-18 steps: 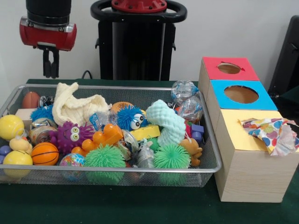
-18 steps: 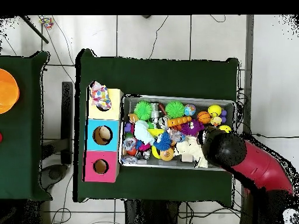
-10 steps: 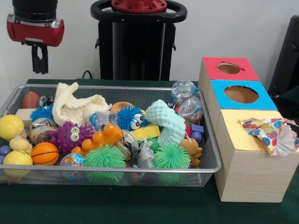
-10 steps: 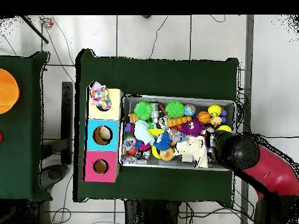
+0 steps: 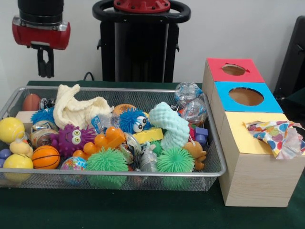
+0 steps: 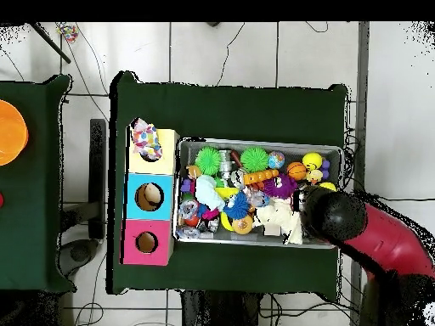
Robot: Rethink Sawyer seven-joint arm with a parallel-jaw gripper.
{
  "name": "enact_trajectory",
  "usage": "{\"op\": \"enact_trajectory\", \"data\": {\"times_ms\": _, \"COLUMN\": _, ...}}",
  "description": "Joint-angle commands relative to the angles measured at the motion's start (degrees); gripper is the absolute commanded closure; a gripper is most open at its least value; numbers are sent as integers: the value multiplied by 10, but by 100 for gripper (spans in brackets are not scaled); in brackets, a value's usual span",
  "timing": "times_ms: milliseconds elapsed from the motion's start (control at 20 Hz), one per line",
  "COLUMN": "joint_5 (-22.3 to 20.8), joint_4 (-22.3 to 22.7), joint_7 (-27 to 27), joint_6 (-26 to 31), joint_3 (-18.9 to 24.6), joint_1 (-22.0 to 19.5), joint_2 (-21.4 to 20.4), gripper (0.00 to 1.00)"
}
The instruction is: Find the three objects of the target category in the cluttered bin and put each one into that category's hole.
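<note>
- On the dark green table stands a wire-mesh bin, and just beside it a row of three wooden boxes; the cloth covering gives a plain ground against which the toys show clearly.
- Behind the table rises a pale wall, and the overhead view shows a tiled floor with cables trailing across it.
- Those boxes carry a red lid, a blue lid and a yellow lid, each meant to take one category. The red and blue holes stand open, while a spotted cloth hangs out of the yellow one, likely a fabric item lodged there.
- Up at the bin's far corner the red and black arm holds the pincer well clear above the rim, apparently so it can choose a target without touching the heap.
- Its two fingers hang close together, nearly closed, with nothing between them.
- Inside the bin the cream knitted cloth lies draped over other toys near the far wall, below the pincer; if fabric is the category, it seems the likeliest next pick.
- Nearby sit a pale green textured roll, green spiky balls, a purple spiky creature and a small basketball, all heaped and touching.
</note>
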Motion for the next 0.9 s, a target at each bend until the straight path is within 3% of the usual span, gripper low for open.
{"op": "enact_trajectory", "data": {"times_ms": 50, "joint_5": -13, "joint_4": -47, "joint_7": 59, "joint_6": 77, "joint_3": 46, "joint_1": 57, "joint_2": 27, "gripper": 100}}
{"op": "enact_trajectory", "data": {"times_ms": 700, "joint_5": 11, "joint_4": -89, "joint_7": 113, "joint_6": 126, "joint_3": 13, "joint_1": 149, "joint_2": 39, "gripper": 100}}
{"op": "enact_trajectory", "data": {"times_ms": 750, "joint_5": 11, "joint_4": -91, "joint_7": 110, "joint_6": 133, "joint_3": 11, "joint_1": 156, "joint_2": 39, "gripper": 0}}
{"op": "enact_trajectory", "data": {"times_ms": 900, "joint_5": 17, "joint_4": -88, "joint_7": 113, "joint_6": 127, "joint_3": 15, "joint_1": 160, "joint_2": 33, "gripper": 0}}
